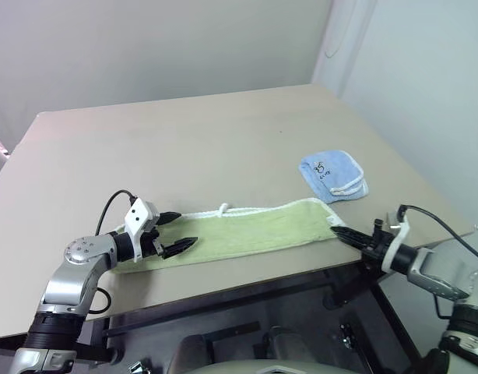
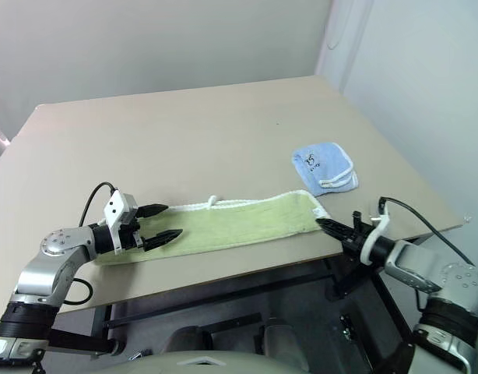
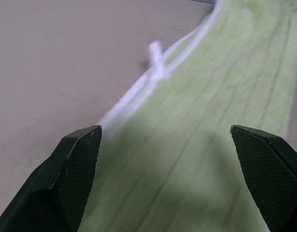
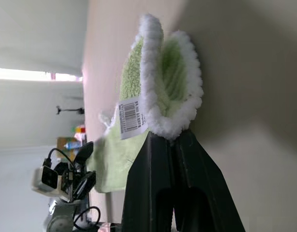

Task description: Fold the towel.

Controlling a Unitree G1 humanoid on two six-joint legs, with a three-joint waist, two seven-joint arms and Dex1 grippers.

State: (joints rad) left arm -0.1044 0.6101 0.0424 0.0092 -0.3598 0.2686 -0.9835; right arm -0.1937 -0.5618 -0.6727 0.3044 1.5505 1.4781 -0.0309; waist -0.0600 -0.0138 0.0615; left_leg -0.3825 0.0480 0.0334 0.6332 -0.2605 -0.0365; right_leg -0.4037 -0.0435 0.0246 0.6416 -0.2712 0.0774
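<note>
Two grippers are working opposite ends of the towel [image 1: 247, 231], which is lying as a long strip along the near edge of the table [image 1: 184, 140], its right end just in front of the blue cloth [image 1: 332, 175]. The right gripper [image 1: 340, 231] is pinching the towel's white-edged end, its fingers clenched on the trim beside the barcode label [image 4: 130, 118]. The left gripper [image 1: 177, 231] is hovering over the other end with its fingers [image 3: 73, 164] spread wide, gripping nothing. By my reading, the step in hand is securing both ends before lifting one across. To do it well, the left fingers should be straddling both layers at the corner and closing fully, since a shallow bite on the edging could be slipping once the cloth is rising.
</note>
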